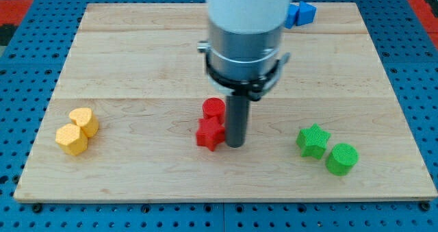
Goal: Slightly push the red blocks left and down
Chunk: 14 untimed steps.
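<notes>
While my tip (235, 145) touches the right side of the red star block (209, 133), with the red cylinder block (213, 108) just behind, mid-counter (137, 68), I'd nudge gently toward the bottom-left corner; no jaws exist here

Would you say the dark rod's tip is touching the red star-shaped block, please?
Touching: the camera view shows my tip pressed against the right side of the red star-shaped block, no gap visible.

Yellow blocks (77, 131), green blocks (327, 149), blue block (301, 14)

arm housing (246, 27): cut off at view's top | blue block (302, 14): partly hidden behind the housing, shape unclear
</notes>
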Tool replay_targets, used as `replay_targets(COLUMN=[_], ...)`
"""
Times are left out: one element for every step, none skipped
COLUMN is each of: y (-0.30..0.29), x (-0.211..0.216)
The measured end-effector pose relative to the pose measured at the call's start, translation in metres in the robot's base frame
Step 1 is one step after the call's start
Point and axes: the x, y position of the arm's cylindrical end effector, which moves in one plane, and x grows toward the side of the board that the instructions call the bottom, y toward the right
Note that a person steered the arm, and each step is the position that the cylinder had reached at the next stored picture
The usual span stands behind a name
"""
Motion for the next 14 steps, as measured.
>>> replay_targets(y=[0.034,0.079,0.066,0.041,0.012,-0.024,-0.06,-0.067,-0.054,-0.045,-0.031,-0.027,-0.027,-0.027], x=[-0.011,-0.046,-0.073,-0.073,-0.077,-0.074,-0.061,-0.055,-0.049,-0.035,-0.033,-0.034,-0.036,-0.038])
